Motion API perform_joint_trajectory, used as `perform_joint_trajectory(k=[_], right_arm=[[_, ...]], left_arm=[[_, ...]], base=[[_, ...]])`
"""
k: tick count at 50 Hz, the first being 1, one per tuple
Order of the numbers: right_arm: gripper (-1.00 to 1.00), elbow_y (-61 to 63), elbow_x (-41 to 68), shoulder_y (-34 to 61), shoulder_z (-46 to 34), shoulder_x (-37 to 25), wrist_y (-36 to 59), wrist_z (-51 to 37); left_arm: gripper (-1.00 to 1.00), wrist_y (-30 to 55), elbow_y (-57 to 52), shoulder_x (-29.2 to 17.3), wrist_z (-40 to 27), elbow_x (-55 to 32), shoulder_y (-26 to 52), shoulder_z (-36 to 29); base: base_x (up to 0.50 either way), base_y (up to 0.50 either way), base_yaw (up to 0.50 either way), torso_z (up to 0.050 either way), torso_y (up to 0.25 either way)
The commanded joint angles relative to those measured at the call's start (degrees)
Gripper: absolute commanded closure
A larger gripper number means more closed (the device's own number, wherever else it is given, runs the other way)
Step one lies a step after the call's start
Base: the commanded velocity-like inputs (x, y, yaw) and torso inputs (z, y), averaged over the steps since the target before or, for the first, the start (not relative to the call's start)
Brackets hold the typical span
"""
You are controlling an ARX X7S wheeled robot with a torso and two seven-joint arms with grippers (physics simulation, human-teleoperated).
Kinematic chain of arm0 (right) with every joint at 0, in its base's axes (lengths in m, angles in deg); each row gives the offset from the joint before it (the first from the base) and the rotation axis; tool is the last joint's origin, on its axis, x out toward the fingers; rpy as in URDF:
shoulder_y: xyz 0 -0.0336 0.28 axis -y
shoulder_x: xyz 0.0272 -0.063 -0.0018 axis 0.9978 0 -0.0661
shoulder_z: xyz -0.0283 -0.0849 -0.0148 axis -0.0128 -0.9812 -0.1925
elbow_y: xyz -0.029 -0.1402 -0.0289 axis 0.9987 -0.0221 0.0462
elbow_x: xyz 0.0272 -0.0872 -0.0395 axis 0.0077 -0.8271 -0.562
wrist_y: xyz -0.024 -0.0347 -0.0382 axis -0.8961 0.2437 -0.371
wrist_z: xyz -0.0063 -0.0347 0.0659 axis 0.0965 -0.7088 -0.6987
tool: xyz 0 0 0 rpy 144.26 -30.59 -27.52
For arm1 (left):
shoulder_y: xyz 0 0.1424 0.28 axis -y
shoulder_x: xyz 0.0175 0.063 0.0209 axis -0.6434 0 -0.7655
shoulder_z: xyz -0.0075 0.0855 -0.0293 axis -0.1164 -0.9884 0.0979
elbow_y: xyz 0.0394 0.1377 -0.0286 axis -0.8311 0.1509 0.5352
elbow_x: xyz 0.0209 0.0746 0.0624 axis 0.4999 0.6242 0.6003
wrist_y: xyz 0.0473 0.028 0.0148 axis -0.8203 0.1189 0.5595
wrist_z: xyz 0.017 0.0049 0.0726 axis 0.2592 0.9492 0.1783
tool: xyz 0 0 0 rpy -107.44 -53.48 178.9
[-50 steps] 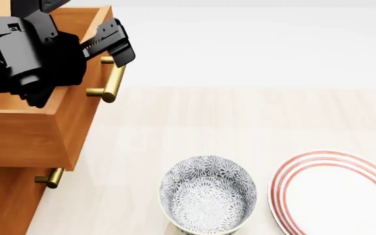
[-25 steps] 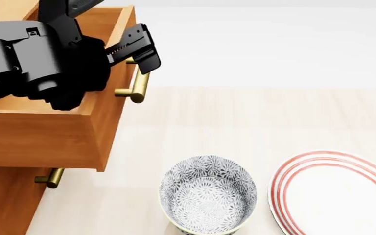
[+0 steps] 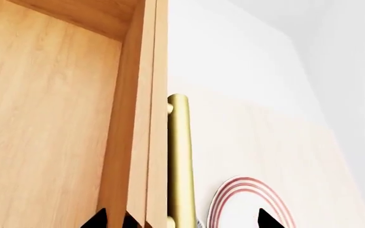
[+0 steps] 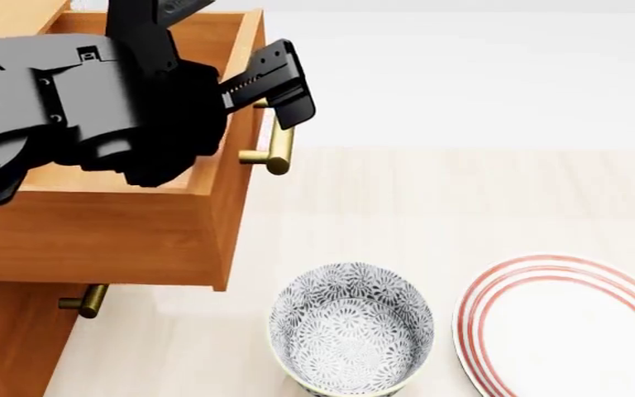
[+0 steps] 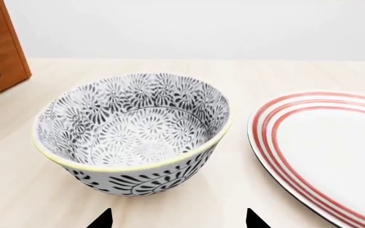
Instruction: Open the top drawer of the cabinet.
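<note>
Pale tabletop [image 4: 428,198]: left gripper [image 4: 277,98] is astride the front panel, one finger pushing from inside, top drawer [image 4: 130,223] standing largely open, at ten o'clock.

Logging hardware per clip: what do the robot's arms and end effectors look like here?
In the head view only the left arm shows: bulky, matte black and dark grey blocky housings with round joint caps and small screw holes. Its left end effector is black, with a toothed rail and a flat rectangular finger. No cables or markings are legible. In each wrist view only black pointed fingertips show at the frame edge.
</note>
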Motion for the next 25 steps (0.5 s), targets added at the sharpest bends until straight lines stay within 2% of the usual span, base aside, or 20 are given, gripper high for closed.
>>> perform_joint_trajectory(k=[1, 19, 25], right_arm=[[-1.0, 0.76, -1.11, -0.16, 1.21, 0.82, 0.2, 1.06], [-1.0, 0.77, -0.96, -0.17, 0.84, 0.58, 0.1, 1.26], [-1.0, 0.73, -0.84, -0.23, 0.69, 0.58, 0.21, 1.28]], left_arm=[[-1.0, -3.56, -3.79, 1.71, 0.62, -9.24, 0.11, -4.52], [-1.0, -8.09, -10.3, 1.27, 0.04, -17.23, 1.1, -13.21], [-1.0, -12.7, -17.83, -2.3, -2.96, -8.83, 3.4, -16.88]], base=[[0.0, 0.0, 0.0, 0.0, 0.0], [0.0, 0.0, 0.0, 0.0, 0.001], [0.0, 0.0, 0.0, 0.0, 0.002]])
